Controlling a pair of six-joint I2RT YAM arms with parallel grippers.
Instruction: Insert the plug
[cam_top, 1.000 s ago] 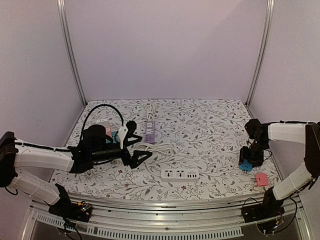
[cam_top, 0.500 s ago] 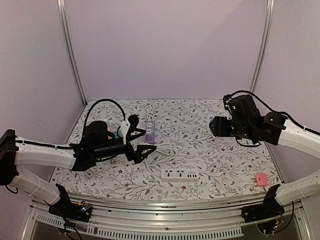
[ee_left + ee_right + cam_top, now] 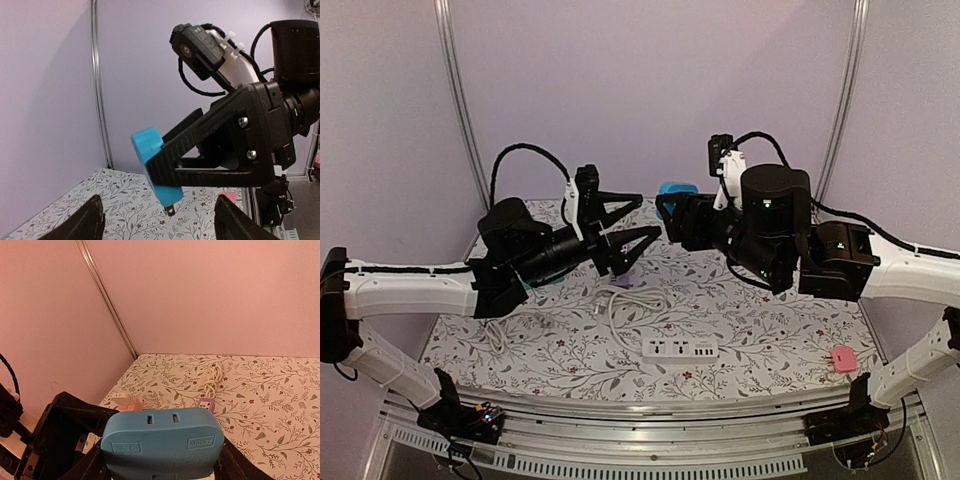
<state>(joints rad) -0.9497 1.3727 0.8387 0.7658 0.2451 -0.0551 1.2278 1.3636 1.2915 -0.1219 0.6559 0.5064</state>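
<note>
Blue plug (image 3: 162,440): You have it up in the air, high over the surface (image 3: 760,320), near the middle of the top view. Only the right jaws touch it.
Slots (image 3: 161,418): You can see two small slots on the plug's side that faces the right wrist camera.
Metal pin (image 3: 170,210): One pin sticks out of the bottom of the plug in the left wrist view.
Right jaws: They are closed on the blue plug, one on each side of it.
Left jaws: They stand wide apart with nothing in them. They are up in the air too, pointing at the plug. They are near it but do not touch it.
White power strip (image 3: 680,349): It lies flat on the surface near your front edge, well apart from the plug.
Purple power strip (image 3: 206,403): It lies farther back on the surface. In the top view the left arm (image 3: 420,290) partly hides it.
White cord (image 3: 212,377): It is bunched up just behind the purple power strip.
Pink block (image 3: 844,358): It sits on the surface by the front right corner.
</note>
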